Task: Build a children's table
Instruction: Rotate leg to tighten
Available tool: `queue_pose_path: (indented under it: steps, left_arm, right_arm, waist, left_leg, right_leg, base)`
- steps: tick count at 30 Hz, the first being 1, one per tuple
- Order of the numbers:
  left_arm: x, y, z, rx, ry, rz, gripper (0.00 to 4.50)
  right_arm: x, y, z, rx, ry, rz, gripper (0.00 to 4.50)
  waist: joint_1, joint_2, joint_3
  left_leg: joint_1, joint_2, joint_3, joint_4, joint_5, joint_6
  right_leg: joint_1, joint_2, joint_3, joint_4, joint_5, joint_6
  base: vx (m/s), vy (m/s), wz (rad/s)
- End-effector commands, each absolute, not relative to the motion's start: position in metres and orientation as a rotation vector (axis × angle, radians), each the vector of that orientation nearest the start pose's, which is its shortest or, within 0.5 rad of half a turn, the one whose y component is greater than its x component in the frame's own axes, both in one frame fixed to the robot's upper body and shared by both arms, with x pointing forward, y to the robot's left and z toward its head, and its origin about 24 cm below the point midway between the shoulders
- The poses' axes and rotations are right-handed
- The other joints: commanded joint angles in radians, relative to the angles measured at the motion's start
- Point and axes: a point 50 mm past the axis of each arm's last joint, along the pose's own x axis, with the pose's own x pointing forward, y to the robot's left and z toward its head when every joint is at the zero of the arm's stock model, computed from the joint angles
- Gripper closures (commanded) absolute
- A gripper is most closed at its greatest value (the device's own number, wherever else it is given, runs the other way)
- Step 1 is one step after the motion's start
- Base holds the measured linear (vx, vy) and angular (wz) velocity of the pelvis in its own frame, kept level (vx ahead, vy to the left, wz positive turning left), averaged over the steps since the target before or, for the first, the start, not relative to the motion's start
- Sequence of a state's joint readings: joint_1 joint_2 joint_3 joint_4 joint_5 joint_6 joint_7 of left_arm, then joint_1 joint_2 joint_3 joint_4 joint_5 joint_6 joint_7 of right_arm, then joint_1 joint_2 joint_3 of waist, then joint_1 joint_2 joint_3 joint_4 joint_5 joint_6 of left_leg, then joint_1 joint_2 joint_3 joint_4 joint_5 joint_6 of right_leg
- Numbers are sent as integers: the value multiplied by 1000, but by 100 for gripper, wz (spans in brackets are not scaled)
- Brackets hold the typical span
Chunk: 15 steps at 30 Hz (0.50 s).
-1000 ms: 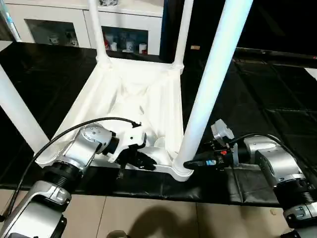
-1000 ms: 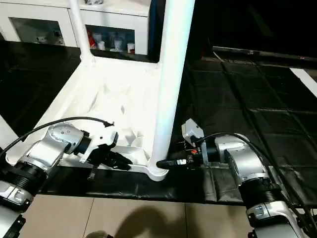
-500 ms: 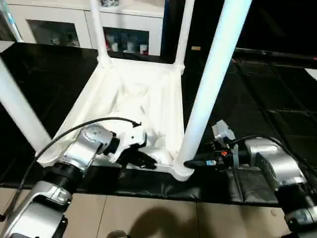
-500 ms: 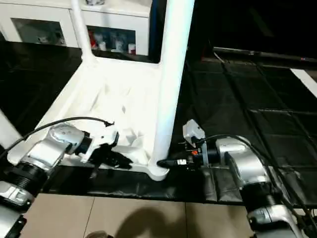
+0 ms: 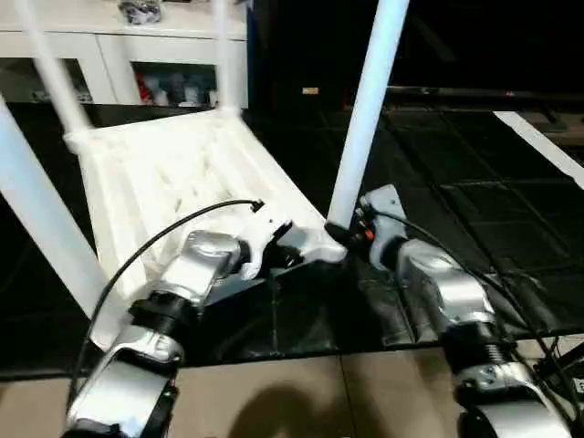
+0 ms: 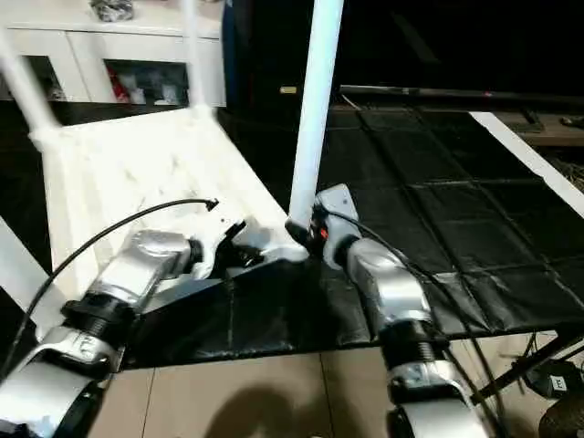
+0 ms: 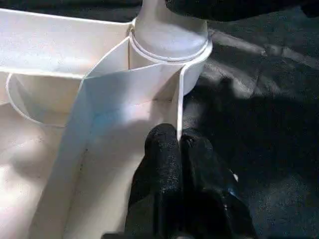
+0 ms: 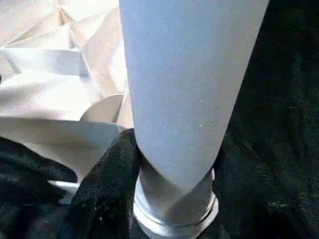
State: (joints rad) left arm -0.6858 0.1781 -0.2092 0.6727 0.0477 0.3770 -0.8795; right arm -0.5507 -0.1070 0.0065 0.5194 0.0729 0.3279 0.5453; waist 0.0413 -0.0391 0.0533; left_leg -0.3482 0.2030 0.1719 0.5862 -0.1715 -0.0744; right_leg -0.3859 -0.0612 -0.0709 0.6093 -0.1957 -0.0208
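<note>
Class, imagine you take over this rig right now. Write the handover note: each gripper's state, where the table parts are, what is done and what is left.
Left gripper: shut on the thin side wall of the table top, beside the near corner socket.
Right gripper: closed around the base of the near leg, just above that socket.
Table top lies underside up on the black mat, in front of a white cabinet.
Done: four legs stand up from the corners.
Left: I cannot tell whether the near leg is fully seated; probably check it, then turn the table upright.
</note>
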Motion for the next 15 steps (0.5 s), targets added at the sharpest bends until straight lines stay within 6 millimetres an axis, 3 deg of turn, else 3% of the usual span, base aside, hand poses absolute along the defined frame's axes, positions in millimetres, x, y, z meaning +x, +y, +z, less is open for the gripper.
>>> queue_pose_path:
  steps: [1,6,8,13,15]
  left_arm:
    - [334,48,66,177,421,-1160,450]
    - [334,59,66,192,424,-1177,450]
    - [334,71,65,214,435,-1188,450]
    - [331,86,63,246,454,-1225,450]
    - [329,93,63,266,461,-1262,450]
  right_arm:
    - [327,-56,50,65,346,851,206]
    - [327,-61,53,86,316,852,147]
    - [327,-76,55,88,292,855,125]
    - [324,-100,58,70,279,918,92]
    - [321,-112,60,61,277,966,85]
  waist:
    - [8,-2,-53]
    - [11,-4,-56]
    - [13,-3,-60]
    - [27,0,-72]
    - [30,0,-70]
  left_leg:
    - [5,24,-14,-75,-302,8]
    - [3,25,-10,-74,-256,16]
    - [-1,25,-8,-73,-215,25]
    - [-9,25,-2,-63,-90,70]
    - [-7,26,-2,-63,-101,76]
  right_leg:
    - [30,-82,47,-101,-404,-136]
    - [34,-83,51,-93,-345,-152]
    - [39,-83,52,-87,-288,-165]
    - [49,-77,54,-57,-23,-223]
    - [48,-77,53,-59,-19,-230]
  base:
    - [0,0,0]
    - [0,0,0]
    - [0,0,0]
    - [13,-5,0]
    - [0,0,0]
